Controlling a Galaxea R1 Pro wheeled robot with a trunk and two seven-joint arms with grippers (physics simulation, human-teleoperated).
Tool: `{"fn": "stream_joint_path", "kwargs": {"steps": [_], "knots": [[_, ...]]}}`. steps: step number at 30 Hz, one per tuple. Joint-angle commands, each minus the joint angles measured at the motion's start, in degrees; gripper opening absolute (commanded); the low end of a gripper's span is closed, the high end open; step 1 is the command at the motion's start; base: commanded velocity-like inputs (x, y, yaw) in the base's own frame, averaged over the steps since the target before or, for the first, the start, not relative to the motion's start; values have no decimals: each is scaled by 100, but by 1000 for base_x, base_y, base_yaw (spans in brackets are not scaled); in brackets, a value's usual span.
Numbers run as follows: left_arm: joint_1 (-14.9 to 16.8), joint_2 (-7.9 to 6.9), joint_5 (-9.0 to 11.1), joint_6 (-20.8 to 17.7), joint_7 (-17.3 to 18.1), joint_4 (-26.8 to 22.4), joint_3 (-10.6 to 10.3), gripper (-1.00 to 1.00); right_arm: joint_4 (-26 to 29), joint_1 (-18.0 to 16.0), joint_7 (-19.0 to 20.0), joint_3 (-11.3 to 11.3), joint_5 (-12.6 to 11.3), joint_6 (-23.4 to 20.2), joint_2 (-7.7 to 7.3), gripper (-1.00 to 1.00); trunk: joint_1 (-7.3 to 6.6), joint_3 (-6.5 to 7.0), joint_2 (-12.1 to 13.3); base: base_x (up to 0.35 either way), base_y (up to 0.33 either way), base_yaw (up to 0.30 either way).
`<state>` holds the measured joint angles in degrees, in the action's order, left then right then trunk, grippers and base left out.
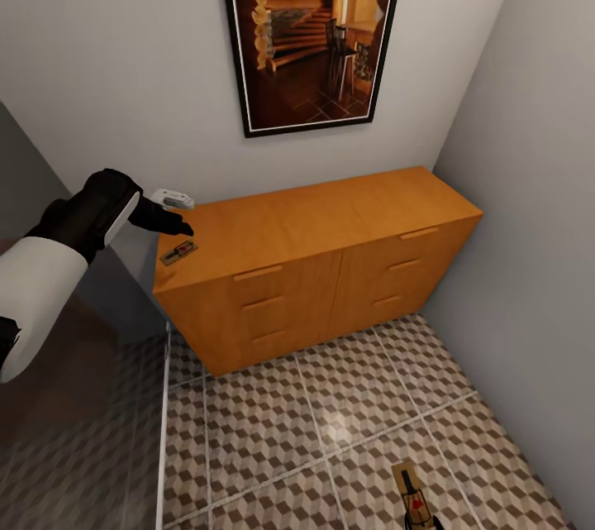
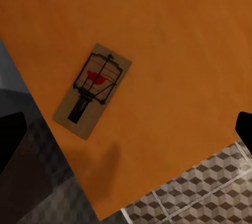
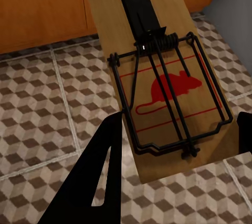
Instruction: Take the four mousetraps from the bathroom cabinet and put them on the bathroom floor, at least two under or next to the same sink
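Observation:
One mousetrap [image 1: 178,251] lies flat on the left end of the orange-brown cabinet [image 1: 330,224] top. The left wrist view shows this mousetrap [image 2: 93,90] close up, red spot facing up. My left gripper [image 1: 178,226] hovers just above it, open, with its dark fingers [image 2: 11,135] spread wide on either side of the trap. A second mousetrap [image 3: 157,72] sits between the fingers [image 3: 102,177] of my right gripper [image 3: 181,119], which is shut on it above the bathroom floor [image 3: 42,108]. In the head view that held mousetrap [image 1: 413,498] shows low at the frame's bottom edge.
The cabinet's six drawer fronts [image 1: 260,304] are closed. A framed picture [image 1: 312,26] hangs on the wall above it. A grey wall [image 1: 529,183] closes the right side. Patterned floor tiles [image 1: 330,422] spread in front of the cabinet.

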<state>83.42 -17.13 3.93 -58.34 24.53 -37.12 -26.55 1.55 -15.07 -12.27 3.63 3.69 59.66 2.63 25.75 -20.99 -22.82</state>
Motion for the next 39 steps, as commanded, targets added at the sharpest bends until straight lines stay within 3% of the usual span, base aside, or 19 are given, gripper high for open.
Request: {"fn": "stream_joint_path", "kwargs": {"steps": [1, 39], "knots": [[7, -10, 38, -21, -10, -6, -35, 100, -7, -5, -56, 32, 27, 10, 1, -100, 3, -10, -10, 23, 0, 0], [7, -10, 38, -19, -10, 8, -35, 100, -7, -5, -56, 32, 27, 10, 1, -100, 3, -10, -10, 16, 18, 0]]}}
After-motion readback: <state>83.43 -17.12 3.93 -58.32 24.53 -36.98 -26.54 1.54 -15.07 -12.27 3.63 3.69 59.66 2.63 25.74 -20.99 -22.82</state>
